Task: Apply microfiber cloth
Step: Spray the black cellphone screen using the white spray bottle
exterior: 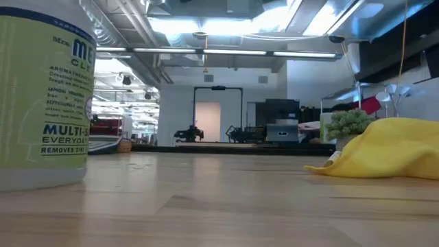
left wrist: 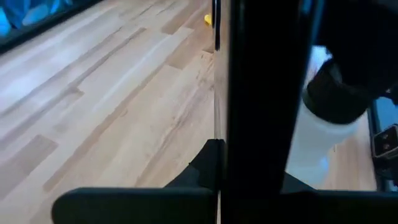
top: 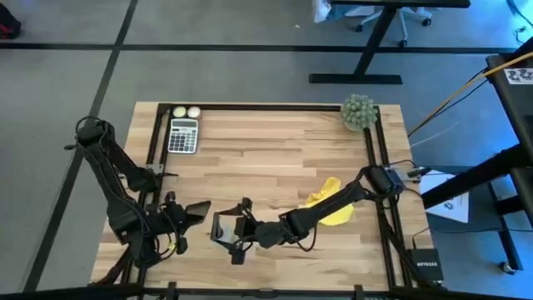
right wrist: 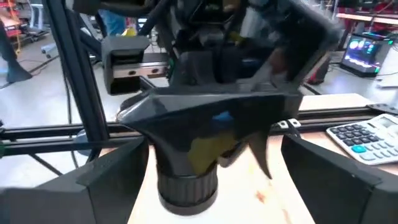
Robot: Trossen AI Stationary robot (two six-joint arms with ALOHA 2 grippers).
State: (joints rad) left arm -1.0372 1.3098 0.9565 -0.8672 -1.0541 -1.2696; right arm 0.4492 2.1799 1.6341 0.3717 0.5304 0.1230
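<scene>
The yellow microfiber cloth (top: 335, 208) (exterior: 391, 147) lies crumpled on the wooden table at the right, under my right arm, and no gripper touches it. A spray bottle (exterior: 41, 96) (right wrist: 199, 143) with a black trigger head stands on the table near the front edge. My right gripper (top: 241, 232) (right wrist: 214, 186) is open, one finger on either side of the bottle's head. My left gripper (top: 200, 212) (left wrist: 217, 193) is shut on a black smartphone (top: 223, 227) just left of the bottle. My left gripper holds the black smartphone by its left end (top: 215, 223), coming level from the table's left. In the wrist view the phone (left wrist: 261, 93) shows as a dark slab rising from between the fingers. It is lifted off the table and stands on edge.
A calculator (top: 183, 135) and two pale balls (top: 186, 112) lie at the far left of the table. A green plant ball (top: 358, 112) sits at the far right corner. A black frame rail (top: 375, 150) borders the wood. Bare wood lies across the table's middle.
</scene>
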